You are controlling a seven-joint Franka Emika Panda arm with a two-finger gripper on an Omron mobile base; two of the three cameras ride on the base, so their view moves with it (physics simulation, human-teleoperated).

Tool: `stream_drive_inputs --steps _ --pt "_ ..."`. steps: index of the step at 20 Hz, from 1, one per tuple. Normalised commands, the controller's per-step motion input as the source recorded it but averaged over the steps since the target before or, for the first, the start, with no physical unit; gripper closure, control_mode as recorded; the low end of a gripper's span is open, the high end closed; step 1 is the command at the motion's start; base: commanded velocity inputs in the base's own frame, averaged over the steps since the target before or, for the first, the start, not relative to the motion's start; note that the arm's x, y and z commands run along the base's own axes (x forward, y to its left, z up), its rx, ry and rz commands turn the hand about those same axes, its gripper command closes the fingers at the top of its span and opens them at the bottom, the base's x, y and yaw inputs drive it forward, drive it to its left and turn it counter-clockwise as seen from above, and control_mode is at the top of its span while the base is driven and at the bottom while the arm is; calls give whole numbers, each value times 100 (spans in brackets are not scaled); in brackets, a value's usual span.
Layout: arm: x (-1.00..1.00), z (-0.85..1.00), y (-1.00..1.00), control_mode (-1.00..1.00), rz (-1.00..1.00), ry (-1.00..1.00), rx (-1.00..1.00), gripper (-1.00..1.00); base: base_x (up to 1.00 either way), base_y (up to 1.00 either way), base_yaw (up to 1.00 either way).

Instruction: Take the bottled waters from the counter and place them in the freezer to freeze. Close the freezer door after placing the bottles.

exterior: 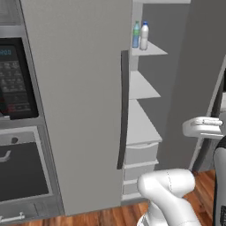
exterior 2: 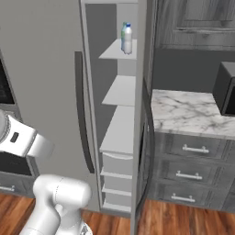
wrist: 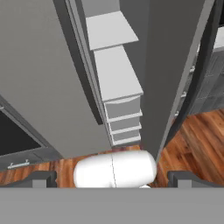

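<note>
Both bottled waters [exterior: 140, 35] stand side by side on the top shelf [exterior: 152, 49] inside the freezer [exterior 2: 120, 137], so the fingers [wrist: 111, 179] hang released and empty, drawn back because the freezer door [wrist: 175, 65] remains ajar, awaiting closure.

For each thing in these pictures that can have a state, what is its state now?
freezer door: open, swung wide.
wider fridge door: shut.
white bottle: upright on the top freezer shelf.
blue bottle: upright beside it, same shelf.
freezer drawers: pushed in.
counter drawers: shut.
gripper: open, holding nothing.
</note>
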Motion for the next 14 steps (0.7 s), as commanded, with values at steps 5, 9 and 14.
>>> stream_drive_inputs --steps 5,9,14 --pt "0 0 0 100 0 0 0 -100 -66 0 4" --pt "0 0 0 100 0 0 0 -100 -57 0 2" --pt "0 0 0 100 0 0 0 -100 -50 -17 4"
